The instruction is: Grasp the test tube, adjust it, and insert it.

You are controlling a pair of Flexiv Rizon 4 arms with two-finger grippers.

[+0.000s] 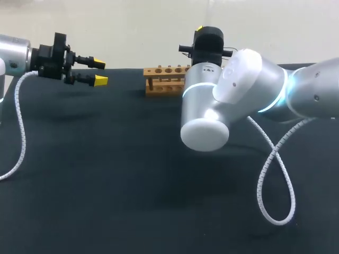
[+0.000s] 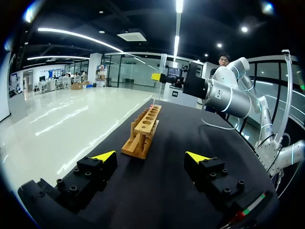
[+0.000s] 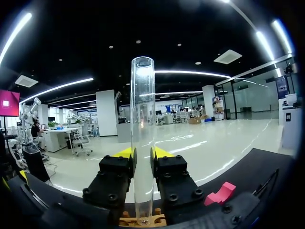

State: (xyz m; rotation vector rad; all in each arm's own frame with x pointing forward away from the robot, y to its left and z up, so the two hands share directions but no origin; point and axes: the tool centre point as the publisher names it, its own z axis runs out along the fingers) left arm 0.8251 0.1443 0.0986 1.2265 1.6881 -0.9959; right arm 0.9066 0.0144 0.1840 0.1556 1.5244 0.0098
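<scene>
Right gripper (image 3: 143, 160) is clamped on the test tube (image 3: 142, 119), which stands upright with its bottom end right at the wooden rack (image 3: 143, 221). The head view hides the tube behind the right arm, but the left wrist view shows it over the rack's far end. Left gripper (image 2: 151, 156) hangs wide open, well apart from the rack.
</scene>
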